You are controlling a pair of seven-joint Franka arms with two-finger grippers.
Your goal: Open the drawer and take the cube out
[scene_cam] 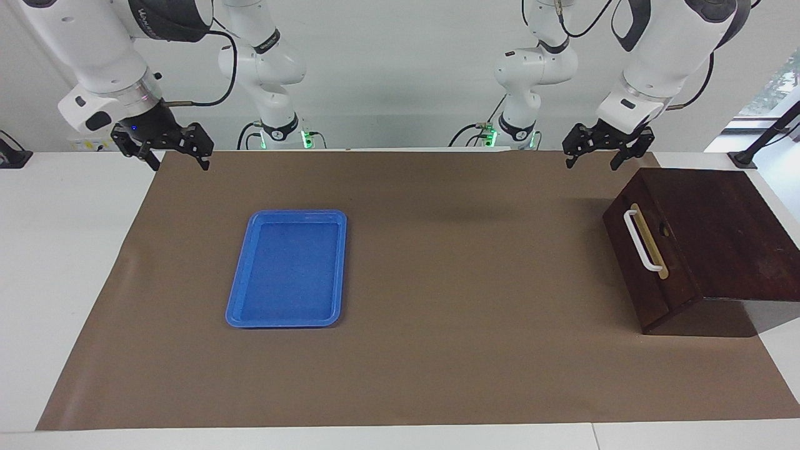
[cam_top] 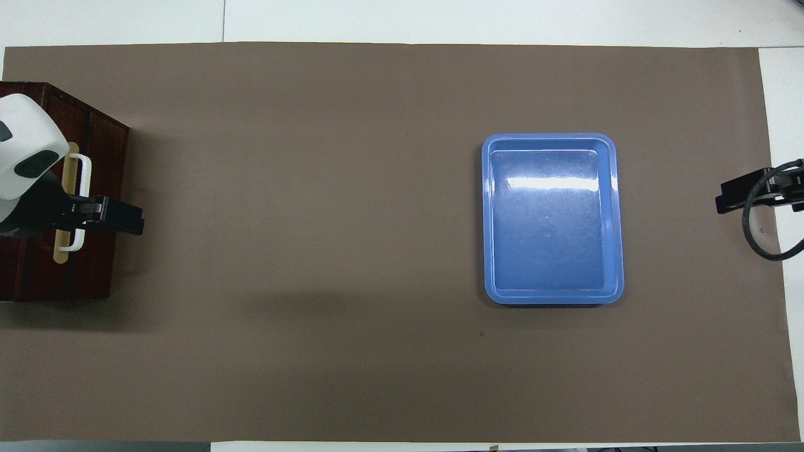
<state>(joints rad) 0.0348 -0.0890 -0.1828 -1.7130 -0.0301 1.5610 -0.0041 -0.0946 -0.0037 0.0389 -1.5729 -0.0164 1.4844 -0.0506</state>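
Drawer: the drawer (scene_cam: 650, 262) is seen pushed fully in, its dark brown front flush with the dark wooden box (scene_cam: 719, 231); it is placed at the left arm's end of the table, on the edge of the brown mat (scene_cam: 437, 362)

Facing: the drawer front is turned toward the middle of the table and the right arm's end, slightly skewed from the mat's edges

Handle: a white bar handle (scene_cam: 639, 240) is mounted on a tan strip (scene_cam: 653, 250); its long axis is laid along the drawer front, running from nearer the robots to farther from them

Cube: not to be seen in either view

Left gripper: the left gripper (scene_cam: 606, 164) is held in the air near the drawer front; its fingers are spread apart and nothing is gripped; in the overhead view it (cam_top: 119, 216) is overlapped with the handle

Right gripper: the right gripper (scene_cam: 180, 164) is held up near the middle of the mat's edge at the right arm's end; its fingers are spread wide and nothing is gripped

Tray: a flat blue tray (scene_cam: 237, 294) is laid toward the right arm's end, well apart from the box; its long axis is run from nearer to farther

Surface: a brown mat is spread over a white table (scene_cam: 62, 281)

Room: a pale wall (scene_cam: 400, 75) is seen at the robots' end; a window (scene_cam: 775, 87) is seen at the left arm's end
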